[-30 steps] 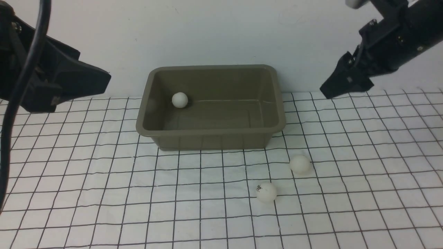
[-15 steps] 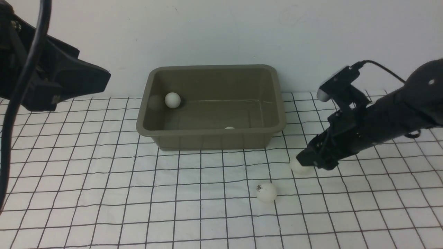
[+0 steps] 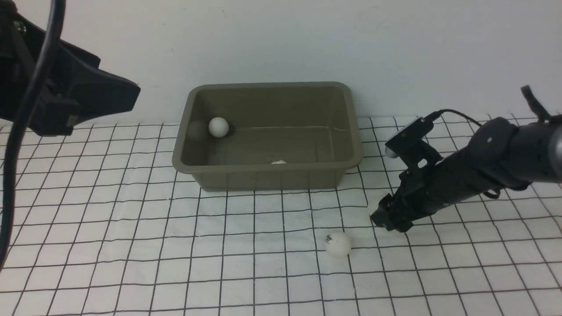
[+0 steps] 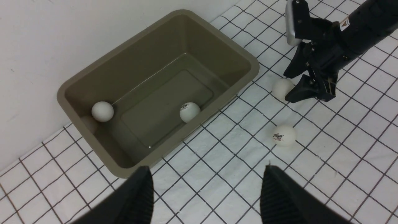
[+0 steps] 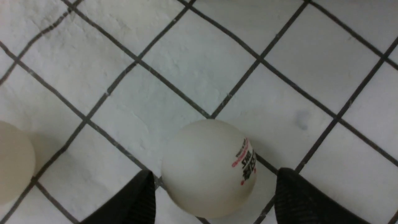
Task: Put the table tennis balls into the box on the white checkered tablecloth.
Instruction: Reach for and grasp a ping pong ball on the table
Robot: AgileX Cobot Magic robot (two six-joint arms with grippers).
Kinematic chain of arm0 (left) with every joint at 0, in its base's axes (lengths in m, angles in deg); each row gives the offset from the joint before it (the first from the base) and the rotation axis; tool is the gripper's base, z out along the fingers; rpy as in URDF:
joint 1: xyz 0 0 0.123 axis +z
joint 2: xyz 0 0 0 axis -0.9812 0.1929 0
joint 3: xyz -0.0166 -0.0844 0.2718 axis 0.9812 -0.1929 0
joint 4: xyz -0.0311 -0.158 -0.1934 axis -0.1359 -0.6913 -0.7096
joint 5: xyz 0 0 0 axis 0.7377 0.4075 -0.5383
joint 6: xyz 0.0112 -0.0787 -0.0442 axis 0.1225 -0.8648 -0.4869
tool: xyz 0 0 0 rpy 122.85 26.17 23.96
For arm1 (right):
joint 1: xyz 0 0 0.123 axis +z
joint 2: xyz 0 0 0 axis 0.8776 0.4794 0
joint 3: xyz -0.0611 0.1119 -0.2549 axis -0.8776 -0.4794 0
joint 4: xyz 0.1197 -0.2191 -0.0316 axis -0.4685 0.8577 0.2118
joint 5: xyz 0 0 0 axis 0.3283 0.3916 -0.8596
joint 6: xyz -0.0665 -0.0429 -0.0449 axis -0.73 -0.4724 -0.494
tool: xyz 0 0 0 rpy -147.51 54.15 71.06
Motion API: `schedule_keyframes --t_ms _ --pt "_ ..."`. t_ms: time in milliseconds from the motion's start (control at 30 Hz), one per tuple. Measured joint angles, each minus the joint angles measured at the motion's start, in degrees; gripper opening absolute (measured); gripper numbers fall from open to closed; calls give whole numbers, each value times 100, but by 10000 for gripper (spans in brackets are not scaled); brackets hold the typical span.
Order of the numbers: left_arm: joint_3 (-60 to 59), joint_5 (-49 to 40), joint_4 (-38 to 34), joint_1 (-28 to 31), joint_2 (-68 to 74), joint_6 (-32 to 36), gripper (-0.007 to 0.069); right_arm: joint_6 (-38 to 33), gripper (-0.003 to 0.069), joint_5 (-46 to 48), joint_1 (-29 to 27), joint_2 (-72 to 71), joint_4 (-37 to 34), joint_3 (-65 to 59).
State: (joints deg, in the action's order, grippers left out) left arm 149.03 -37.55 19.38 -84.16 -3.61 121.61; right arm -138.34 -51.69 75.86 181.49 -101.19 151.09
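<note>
Left gripper (image 4: 207, 189): up in the air at the left, left of the box, fingers wide apart, nothing between them. A dark cable (image 3: 37, 96) hangs in front of that arm.

Box (image 3: 268, 177): olive-brown, upright on the checkered cloth (image 3: 145, 254), white wall (image 3: 281, 39) behind. Two balls inside: one (image 3: 218, 127) toward the box's left end, plain side showing; the other (image 4: 189, 112) near the front wall, printed mark visible, only its top showing over the rim from the front. They sit apart.

Next, on the cloth, in front of the box toward its right end: a loose ball (image 3: 338, 244), dark logo on it, clear of both grippers.

Further right and a bit farther back: last ball (image 5: 209, 168), on the cloth, black and red print on its side. Right gripper (image 5: 216, 194) is low over the cloth here, coming in from the right, fingers apart, one on each side of this ball. Gaps show between ball and fingers, so no grip. From the front the gripper hides most of the ball.
</note>
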Motion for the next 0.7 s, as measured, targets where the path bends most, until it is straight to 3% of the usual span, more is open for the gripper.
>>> schedule_keyframes --t_ms 200,233,500,700 --pt "0 14 0 0 0 0 415 -177 384 -147 0 38 -274 24" --pt "0 14 0 0 0 0 415 -256 344 -177 0 38 -373 28" --pt "0 17 0 0 0 0 415 -275 341 -274 -17 -73 -435 28" --pt "0 17 0 0 0 0 415 -173 341 -347 -295 -945 -441 48"
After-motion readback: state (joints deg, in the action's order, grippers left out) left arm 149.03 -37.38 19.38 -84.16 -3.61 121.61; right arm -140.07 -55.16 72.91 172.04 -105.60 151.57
